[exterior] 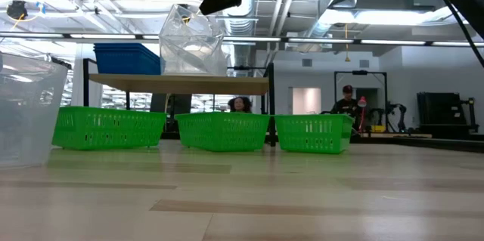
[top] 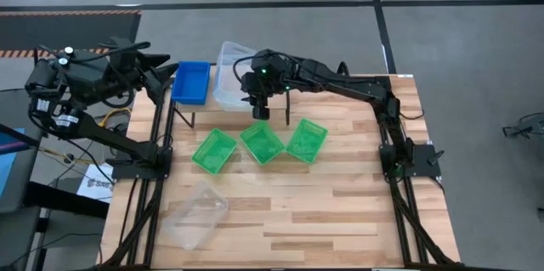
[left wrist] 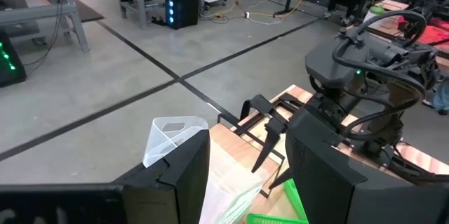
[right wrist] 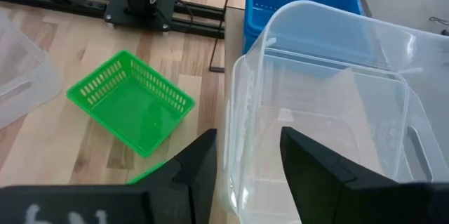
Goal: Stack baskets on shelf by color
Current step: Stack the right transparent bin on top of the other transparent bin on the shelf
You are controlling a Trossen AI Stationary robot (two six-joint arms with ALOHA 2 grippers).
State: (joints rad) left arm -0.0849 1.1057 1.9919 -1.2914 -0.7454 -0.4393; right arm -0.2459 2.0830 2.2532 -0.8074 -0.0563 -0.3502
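The shelf (exterior: 178, 82) stands at the table's far edge. On its top rest blue baskets (top: 191, 81) (exterior: 127, 58) and, to their right, nested clear baskets (top: 229, 76) (right wrist: 330, 112), the upper one tilted (exterior: 193, 41). Three green baskets (top: 214, 149) (top: 262, 142) (top: 307, 139) sit in a row on the table in front of the shelf. A third clear basket (top: 195, 213) lies near the table's near left corner. My right gripper (top: 259, 97) (right wrist: 245, 161) is open above the clear stack's near wall, one finger on each side of it. My left gripper (top: 157, 67) (left wrist: 249, 175) hangs open left of the blue baskets. My right gripper comes from above and from the table's right side at the near wall (right wrist: 235, 126) of the clear stack. Its fingers (right wrist: 200, 161) stand partway apart, one outside and one inside the wall. Whether either finger touches the wall, I cannot tell.
The shelf's black legs (top: 191, 118) stand just behind the green row. The arms' bases (top: 140, 165) (top: 408, 156) sit at the table's left and right edges. Bare wood stretches across the near middle and right (top: 340, 220). People show far off in the room (exterior: 346, 101).
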